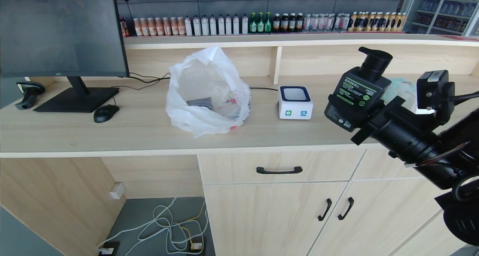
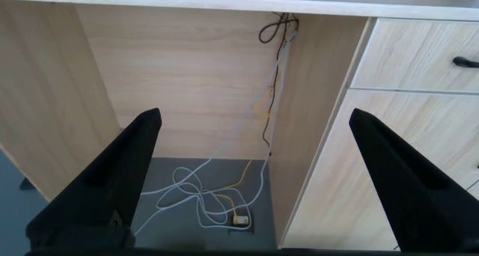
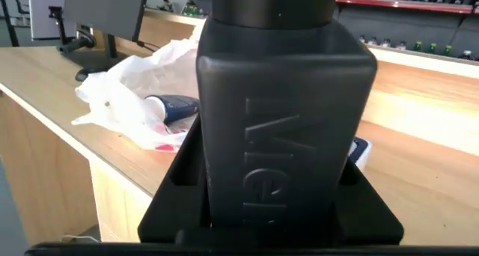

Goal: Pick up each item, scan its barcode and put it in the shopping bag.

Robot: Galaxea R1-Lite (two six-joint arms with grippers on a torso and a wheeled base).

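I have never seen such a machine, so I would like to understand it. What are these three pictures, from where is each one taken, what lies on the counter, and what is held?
This is a robot with two arms, and each arm ends in a gripper. The wide picture comes from a camera on its head, looking down at a shop counter. On the counter are a monitor, a mouse, a white bag with some goods inside, and a small white scanner.

The other two pictures come from cameras on the wrists. The right gripper is shut on a dark bottle, to the right of the scanner, and its wrist camera sees that bottle from very close. The left gripper is open and empty. It is low down, facing the space under the counter.
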